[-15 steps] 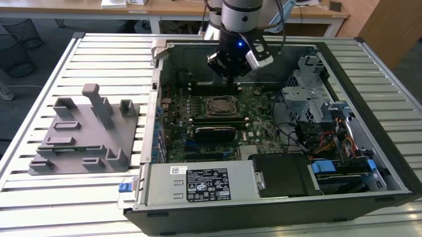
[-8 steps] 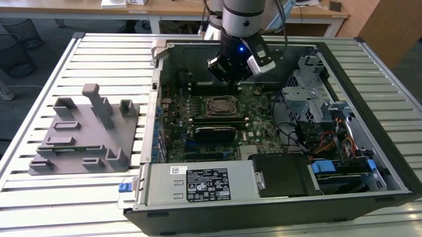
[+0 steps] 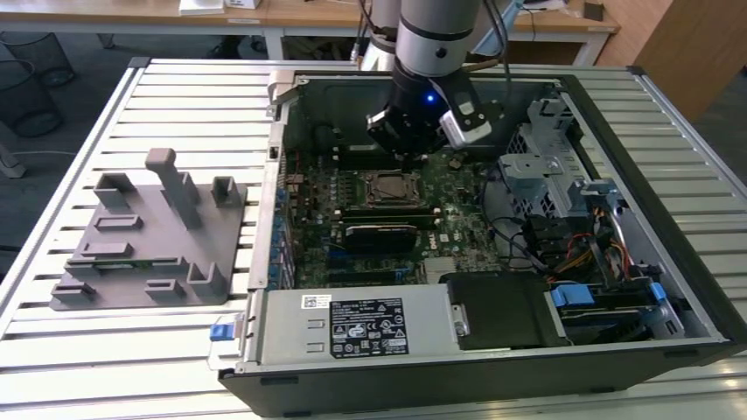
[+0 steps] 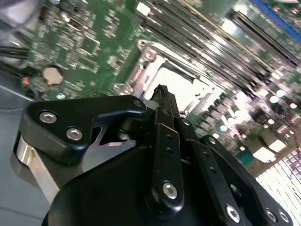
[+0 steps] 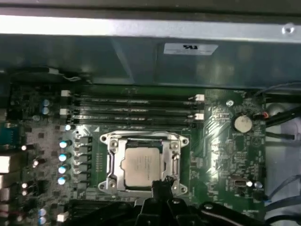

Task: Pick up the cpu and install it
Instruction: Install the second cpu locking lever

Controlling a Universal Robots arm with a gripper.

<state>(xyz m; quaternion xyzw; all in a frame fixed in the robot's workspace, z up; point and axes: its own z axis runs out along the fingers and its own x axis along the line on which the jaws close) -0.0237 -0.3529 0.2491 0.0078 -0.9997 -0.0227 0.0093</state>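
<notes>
The cpu (image 5: 143, 165) is a silver-grey square lying flat inside the metal socket frame (image 5: 113, 162) on the green motherboard (image 3: 456, 219). In the exterior view the cpu (image 3: 386, 185) sits near the middle of the open computer case. My gripper (image 3: 405, 157) hangs just above the board at the socket's far edge, a little apart from the chip. Its black fingertips (image 5: 162, 182) are drawn together with nothing between them. In the second wrist view the gripper (image 4: 162, 90) points at the bright socket area (image 4: 176, 82).
Memory slots (image 5: 131, 106) run along the socket's far side. A grey fixture block (image 3: 140, 236) lies on the slatted table at the exterior view's left. The power supply (image 3: 350, 328) is at the case's near edge, and a drive cage with cables (image 3: 561, 184) is on the right.
</notes>
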